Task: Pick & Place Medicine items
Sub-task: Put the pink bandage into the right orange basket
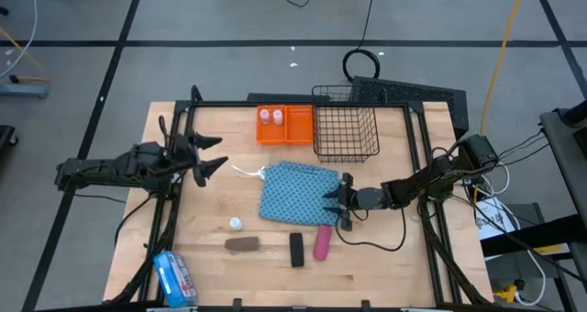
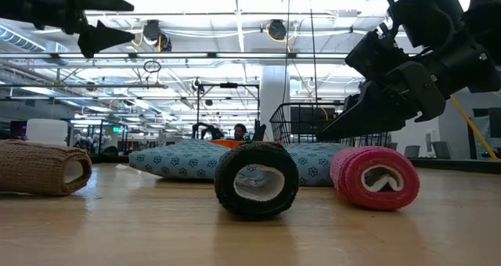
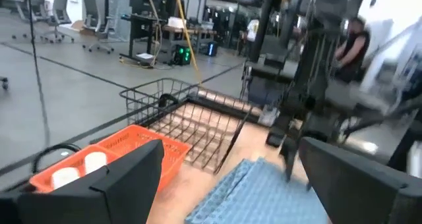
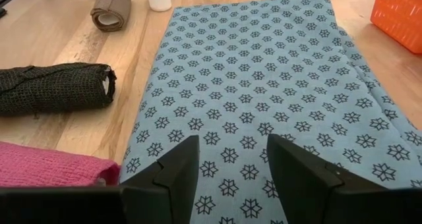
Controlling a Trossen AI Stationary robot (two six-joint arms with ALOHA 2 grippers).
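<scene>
Right end effector (image 1: 332,205) part open, empty, over blue cloth (image 1: 293,191) near edge; pink roll (image 1: 322,242) just beside. Left end effector (image 1: 209,153) wide open, empty, well apart.

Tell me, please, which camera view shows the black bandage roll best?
The low view: the black roll sits front and centre, end-on, showing its hollow white core. The high view shows it only as a small dark bar; the right wrist view shows its side and woven texture; the left wrist view misses it.
</scene>
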